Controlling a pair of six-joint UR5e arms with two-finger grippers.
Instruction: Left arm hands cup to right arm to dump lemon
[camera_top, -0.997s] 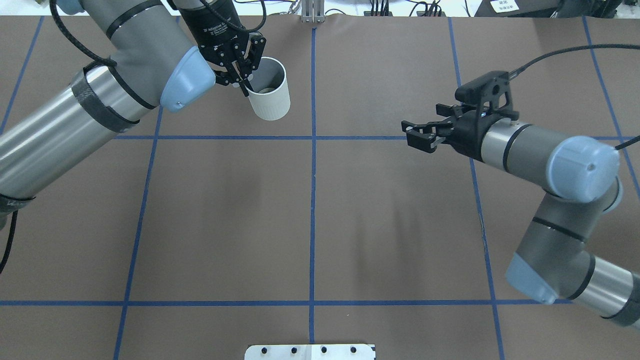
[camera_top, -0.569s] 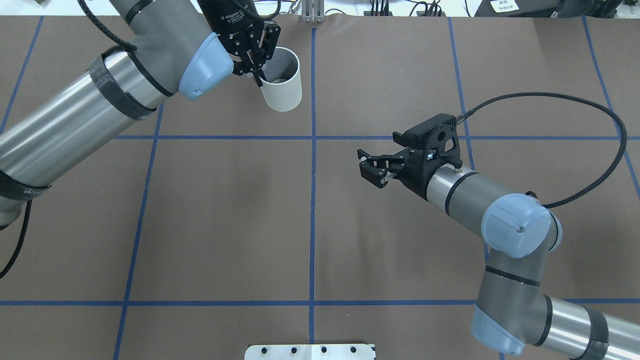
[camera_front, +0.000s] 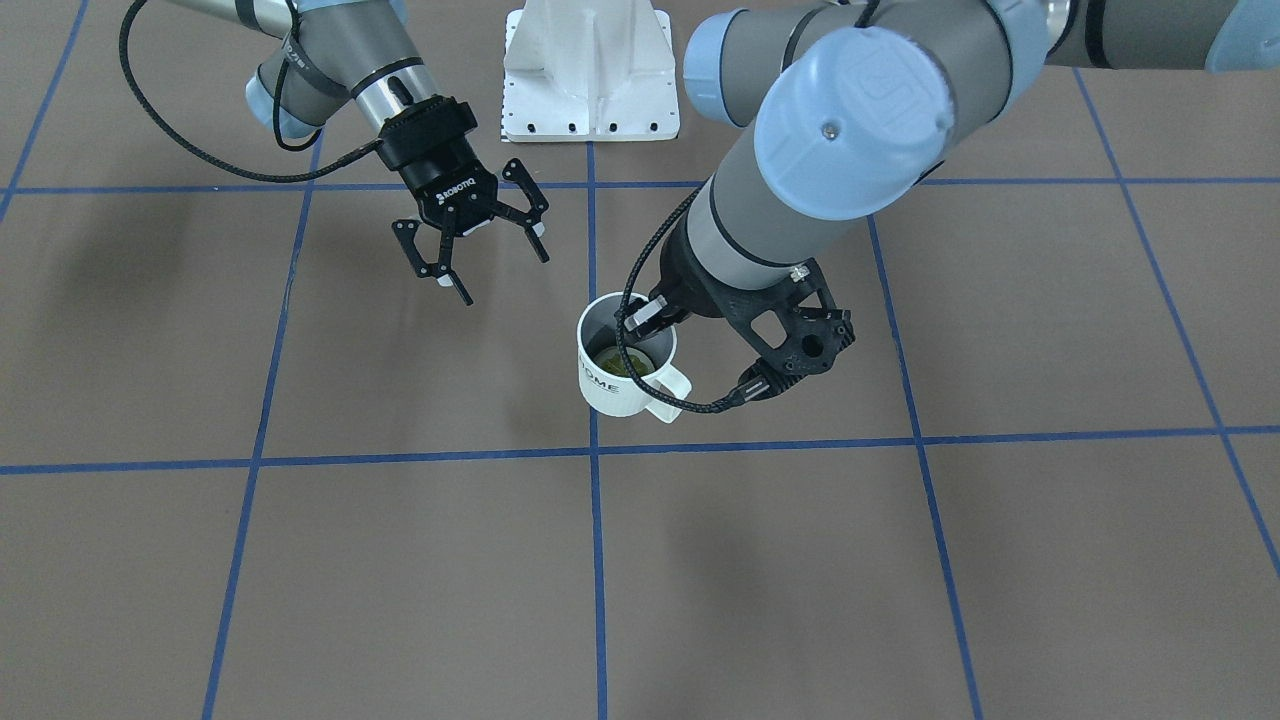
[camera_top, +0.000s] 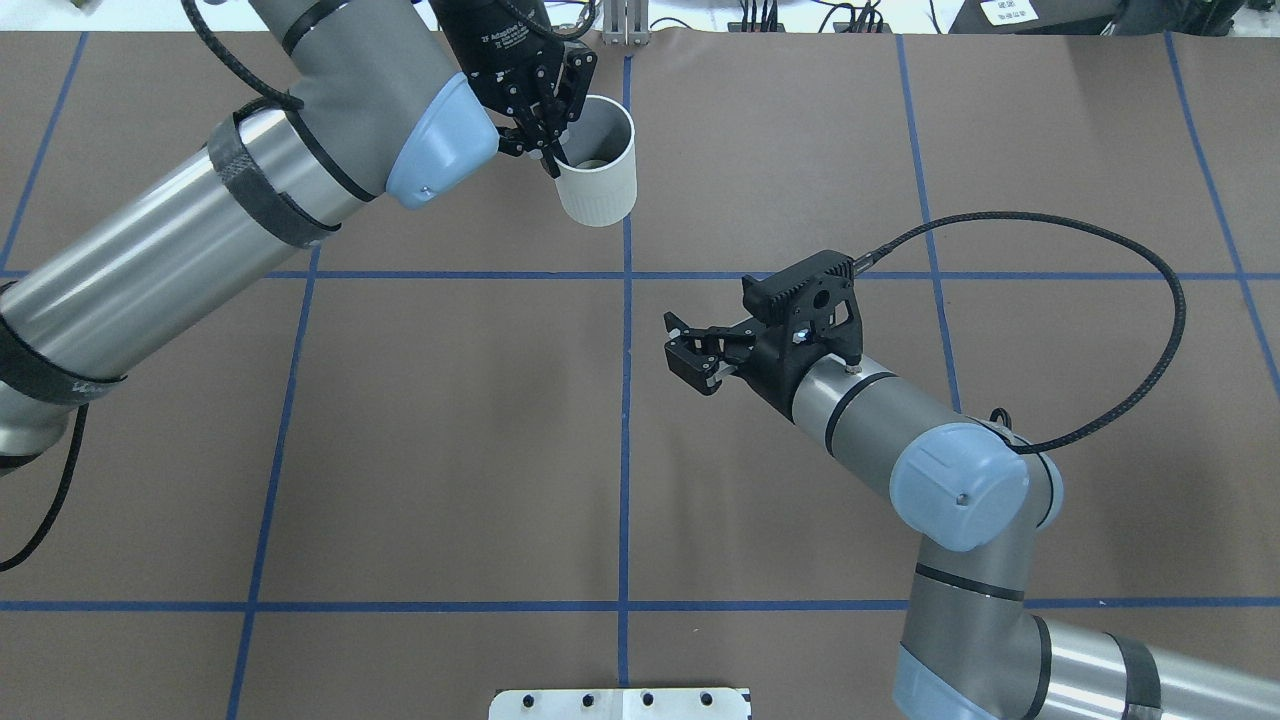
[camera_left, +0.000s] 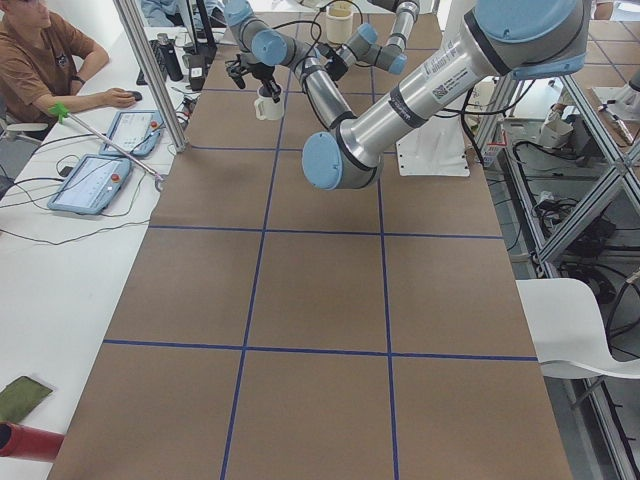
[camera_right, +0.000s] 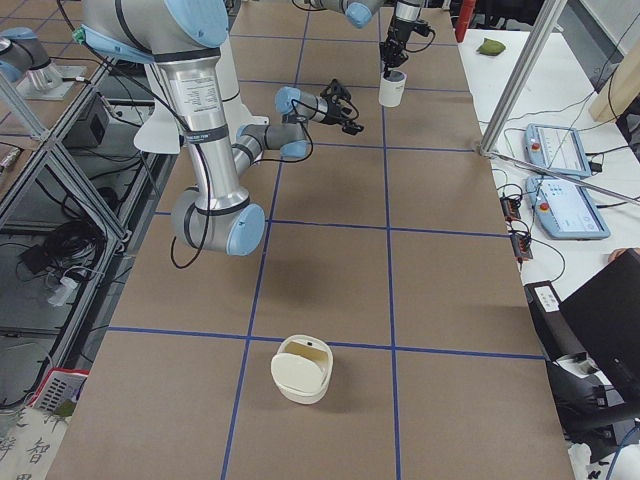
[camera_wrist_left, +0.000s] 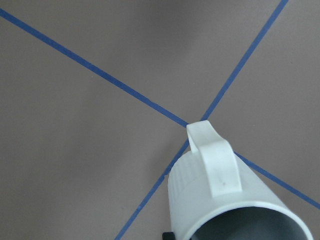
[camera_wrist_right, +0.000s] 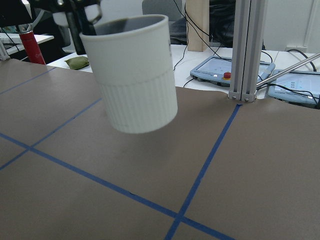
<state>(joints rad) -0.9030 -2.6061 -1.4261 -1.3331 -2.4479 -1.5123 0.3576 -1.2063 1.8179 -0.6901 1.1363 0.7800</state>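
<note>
The cream-white cup with "HOME" on its side hangs above the table, slightly tilted, with its handle towards the operators' side. The yellowish-green lemon lies inside it. My left gripper is shut on the cup's rim, one finger inside and one outside. The cup also shows in the left wrist view and in the right wrist view. My right gripper is open and empty, a short way from the cup on the robot's side, and points at it. In the front-facing view it is up and left of the cup.
The brown table has a blue tape grid. The white base mount stands at the robot's edge. A cream round container sits on the table towards the robot's right end. Aluminium posts and operator tablets line the far edge.
My left arm has carried the cup to the right, up to the centre tape line. My right arm has swung left and towards the middle, its gripper still open.
</note>
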